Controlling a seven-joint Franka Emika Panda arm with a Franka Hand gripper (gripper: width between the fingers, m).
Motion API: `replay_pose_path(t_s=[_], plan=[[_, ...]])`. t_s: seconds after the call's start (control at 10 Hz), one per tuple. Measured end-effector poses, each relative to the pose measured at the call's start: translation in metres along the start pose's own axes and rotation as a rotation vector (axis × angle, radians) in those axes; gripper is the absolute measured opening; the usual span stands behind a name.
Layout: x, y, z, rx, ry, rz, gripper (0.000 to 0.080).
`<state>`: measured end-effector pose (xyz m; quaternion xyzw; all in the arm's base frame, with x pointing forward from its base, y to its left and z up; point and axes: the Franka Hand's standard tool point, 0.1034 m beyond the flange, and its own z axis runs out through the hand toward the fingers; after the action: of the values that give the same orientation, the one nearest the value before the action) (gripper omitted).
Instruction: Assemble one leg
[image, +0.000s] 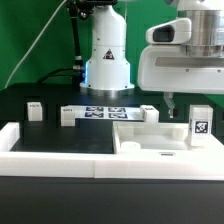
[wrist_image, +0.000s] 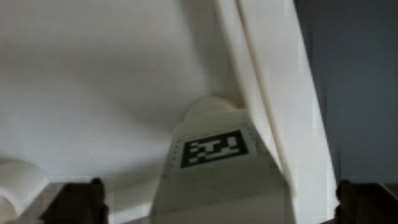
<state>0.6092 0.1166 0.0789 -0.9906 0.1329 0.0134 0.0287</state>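
Note:
A white leg (image: 199, 125) with a black-and-white tag stands upright at the exterior view's right, on a corner of the large white panel (image: 150, 137). My gripper (image: 170, 103) hangs over the panel's right part, with that leg between its open fingers. In the wrist view a tagged leg (wrist_image: 217, 150) runs up between my dark fingertips (wrist_image: 80, 200), with the gripper (wrist_image: 222, 208) wide open and gaps on both sides. The panel (wrist_image: 89, 90) fills the background. Other legs stand at the back: (image: 35, 110), (image: 67, 115), (image: 148, 113).
The marker board (image: 105, 112) lies in front of the robot base (image: 106, 60). Long white border rails (image: 60, 152) run along the front and left. The panel's raised edge (wrist_image: 276, 80) passes close beside the leg, with dark table (wrist_image: 365, 60) beyond it.

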Motion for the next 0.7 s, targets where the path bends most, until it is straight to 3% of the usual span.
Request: replay_pose_path(t_s=[0.4,0.6,0.7], plan=[[0.0012,0.0011,-0.0003,0.001,0.002,-0.116,0.0648],[0.0012,0.0012,-0.0003,0.001,0.002,-0.116,0.0389],[0.0013,0.0011,-0.0004,0.002,0.002,-0.108,0.0389]])
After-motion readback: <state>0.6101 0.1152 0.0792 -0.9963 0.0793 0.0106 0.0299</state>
